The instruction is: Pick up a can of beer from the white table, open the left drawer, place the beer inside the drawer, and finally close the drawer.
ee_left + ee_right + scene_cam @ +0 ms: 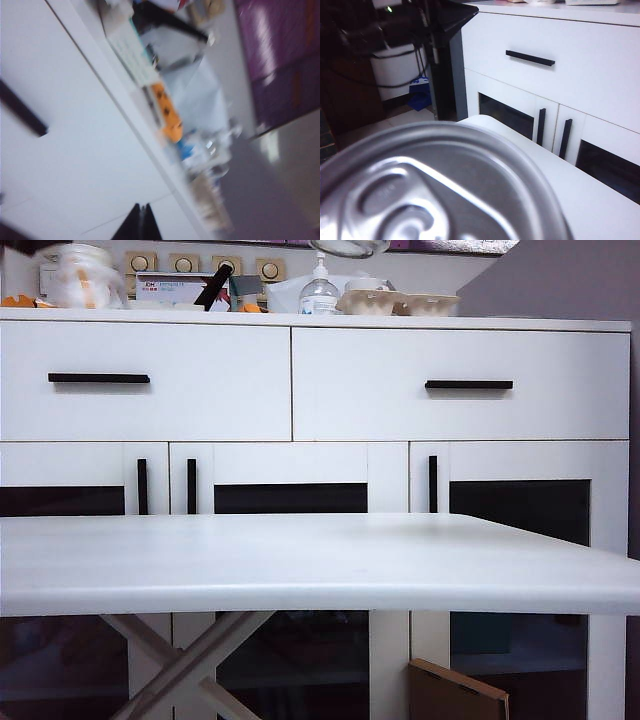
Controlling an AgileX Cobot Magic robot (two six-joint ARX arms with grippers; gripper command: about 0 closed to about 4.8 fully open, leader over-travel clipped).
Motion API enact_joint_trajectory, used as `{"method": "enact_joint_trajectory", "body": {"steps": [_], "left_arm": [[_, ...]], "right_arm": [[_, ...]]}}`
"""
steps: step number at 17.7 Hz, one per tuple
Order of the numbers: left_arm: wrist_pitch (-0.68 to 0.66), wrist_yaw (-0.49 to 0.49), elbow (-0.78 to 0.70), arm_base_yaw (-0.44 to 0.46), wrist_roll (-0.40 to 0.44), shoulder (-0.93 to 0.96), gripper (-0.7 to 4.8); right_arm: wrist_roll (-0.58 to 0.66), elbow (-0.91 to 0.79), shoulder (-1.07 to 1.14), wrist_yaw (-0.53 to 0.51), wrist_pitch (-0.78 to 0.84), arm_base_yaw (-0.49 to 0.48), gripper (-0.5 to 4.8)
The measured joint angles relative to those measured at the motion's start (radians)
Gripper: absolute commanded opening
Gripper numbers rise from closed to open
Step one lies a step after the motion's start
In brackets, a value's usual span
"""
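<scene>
The can of beer (440, 190) fills the right wrist view, its silver lid and pull tab very close to the lens. My right gripper is shut on it, with the fingers hidden under the can. It is held above the corner of the white table (580, 195) (300, 560). The left drawer (145, 380) (570, 75) is closed, and its black bar handle (98, 378) (530, 58) is untouched. My left gripper (141, 220) is shut and empty, in front of that drawer's white front (75, 150), apart from its handle (22, 112). The left wrist view is blurred. A dark bit of an arm shows at the top left corner of the exterior view.
The right drawer (468, 385) is closed too. Glass-fronted doors with vertical black handles (190, 485) stand below the drawers. The cabinet top holds a pump bottle (318, 290), egg cartons (395, 303) and boxes. A white bin (395, 70) and dark stand sit left of the cabinet.
</scene>
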Motion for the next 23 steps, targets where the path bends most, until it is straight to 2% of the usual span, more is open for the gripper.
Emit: {"method": "enact_joint_trajectory", "body": {"steps": [2, 4, 5, 7, 10, 11, 15, 16, 19, 23], "left_arm": [[0.086, -0.015, 0.000, -0.002, -0.084, 0.061, -0.05], [0.200, -0.121, 0.000, 0.003, -0.230, 0.180, -0.04], [0.221, -0.171, 0.000, 0.003, -0.253, 0.216, 1.34], [0.244, -0.199, 0.000, 0.004, -0.264, 0.267, 3.12], [0.280, -0.199, 0.001, 0.006, -0.269, 0.335, 3.10], [0.320, -0.199, 0.003, 0.008, -0.304, 0.374, 3.10], [0.315, -0.133, 0.172, 0.023, -0.320, 0.513, 3.11], [0.317, -0.124, 0.255, 0.021, -0.320, 0.558, 3.11], [0.193, -0.124, 0.409, 0.022, -0.316, 0.639, 3.11], [0.150, -0.117, 0.527, 0.022, -0.316, 0.717, 3.10]], "right_arm": [[0.000, 0.000, 0.000, -0.001, 0.000, 0.001, 1.39], [0.000, 0.000, 0.000, 0.000, 0.000, 0.001, 1.38], [0.000, 0.000, 0.000, -0.001, 0.000, 0.002, 1.38], [0.000, 0.000, 0.000, 0.000, 0.000, 0.001, 1.38], [0.000, 0.000, 0.000, -0.001, 0.000, 0.002, 1.38], [0.000, 0.000, 0.000, 0.000, 0.000, 0.001, 1.38], [0.000, 0.000, 0.000, 0.000, 0.000, 0.001, 1.38], [0.000, 0.000, 0.000, 0.000, 0.000, 0.002, 1.38], [0.000, 0.000, 0.000, 0.023, 0.001, 0.001, 1.38], [0.000, 0.000, 0.000, 0.025, 0.001, 0.001, 1.38]]}}
